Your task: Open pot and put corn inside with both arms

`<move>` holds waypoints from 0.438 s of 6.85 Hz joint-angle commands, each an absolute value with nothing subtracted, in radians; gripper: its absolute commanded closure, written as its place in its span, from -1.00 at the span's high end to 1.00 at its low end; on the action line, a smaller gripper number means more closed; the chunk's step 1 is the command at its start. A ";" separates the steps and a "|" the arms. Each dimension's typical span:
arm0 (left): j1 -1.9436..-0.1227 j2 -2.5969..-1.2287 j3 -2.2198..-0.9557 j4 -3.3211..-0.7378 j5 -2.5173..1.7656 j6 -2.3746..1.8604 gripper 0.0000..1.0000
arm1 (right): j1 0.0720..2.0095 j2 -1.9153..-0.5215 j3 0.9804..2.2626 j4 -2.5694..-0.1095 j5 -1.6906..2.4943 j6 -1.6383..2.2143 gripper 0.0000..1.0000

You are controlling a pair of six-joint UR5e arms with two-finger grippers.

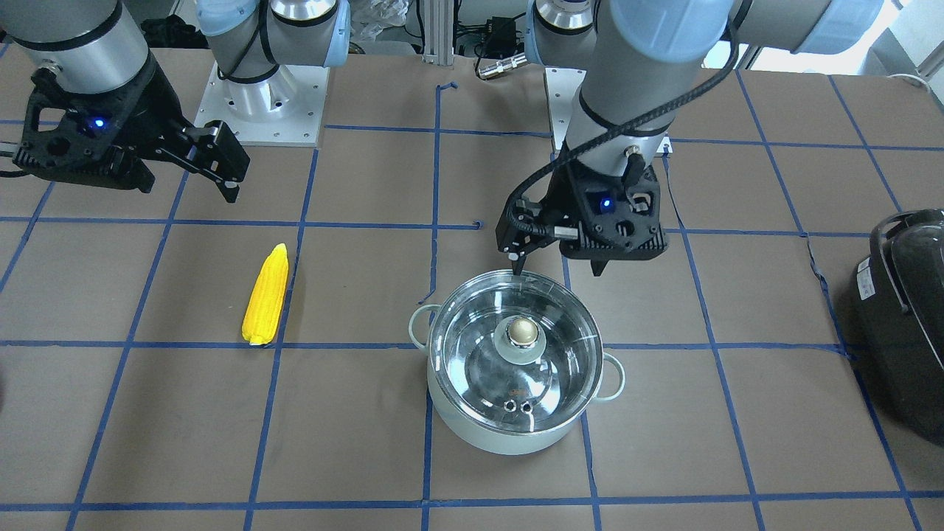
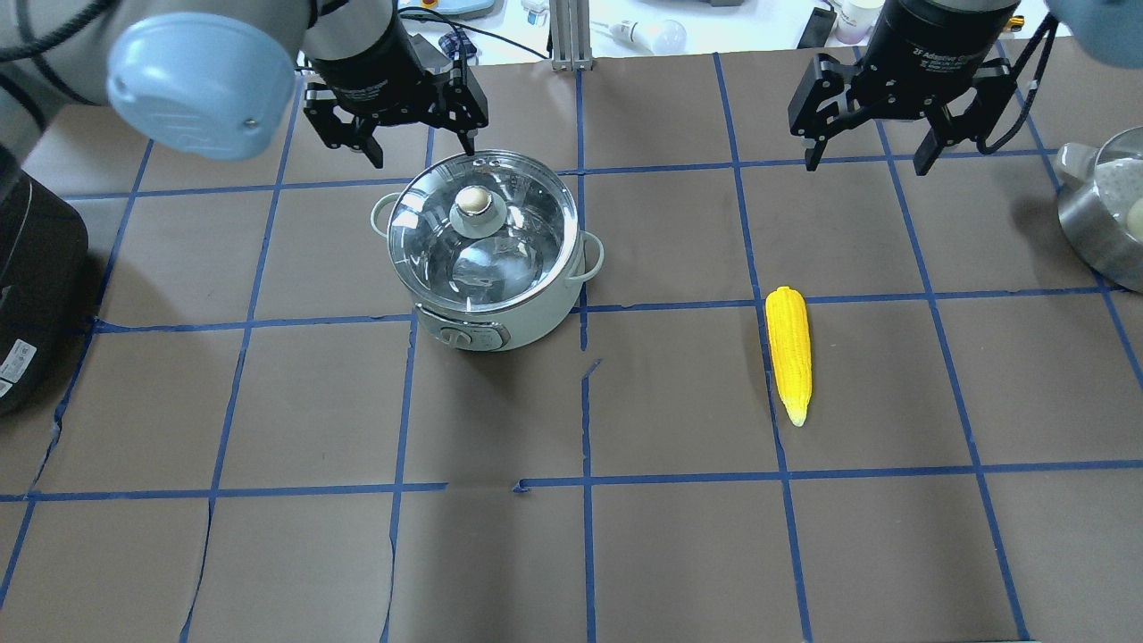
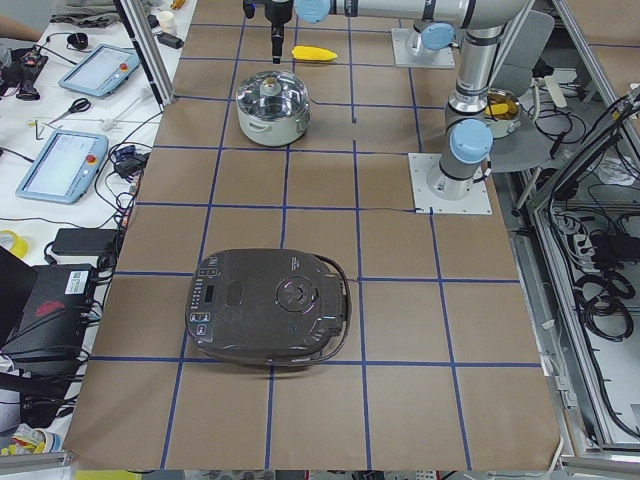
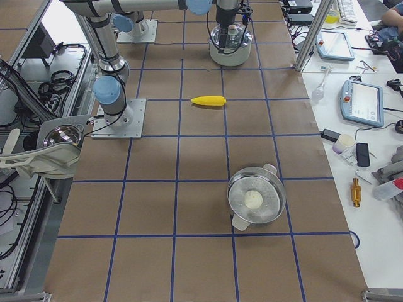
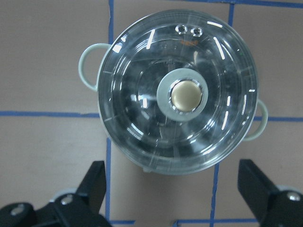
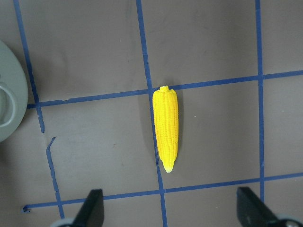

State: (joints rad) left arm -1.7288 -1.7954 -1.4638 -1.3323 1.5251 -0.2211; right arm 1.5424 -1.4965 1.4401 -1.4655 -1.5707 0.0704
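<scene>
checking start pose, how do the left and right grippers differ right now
The left gripper hangs above the rim of the pot on the robot's side, short of the lid knob; the right gripper hangs over bare table, short of the corn. The left gripper's fingers are well above the rim; the right gripper's are well clear of the corn. Both are open and empty.

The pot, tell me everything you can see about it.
The pot is round, pale mint green, shiny steel inside, with two small loop handles. Its clear glass lid sits closed on top, a brass-coloured knob at its centre. A dial panel shows on the wall. It stands upright on the brown table. The left gripper hangs open above it, not touching.
</scene>
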 commanded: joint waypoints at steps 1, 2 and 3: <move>-1.738 -1.853 -1.572 -1.172 1.532 -0.194 1.00 | 1.542 -1.457 1.501 -1.539 -1.571 0.040 1.00; -1.738 -1.871 -1.572 -1.132 1.531 -0.212 1.00 | 1.542 -1.438 1.587 -1.633 -1.577 0.057 1.00; -1.738 -1.887 -1.571 -1.121 1.529 -0.216 1.00 | 1.542 -1.436 1.702 -1.770 -1.575 0.063 1.00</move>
State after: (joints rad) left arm -1.7375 -1.8676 -1.5647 -1.1524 1.5307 -0.2108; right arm 1.5417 -1.4455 1.5883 -1.6365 -1.5741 0.0546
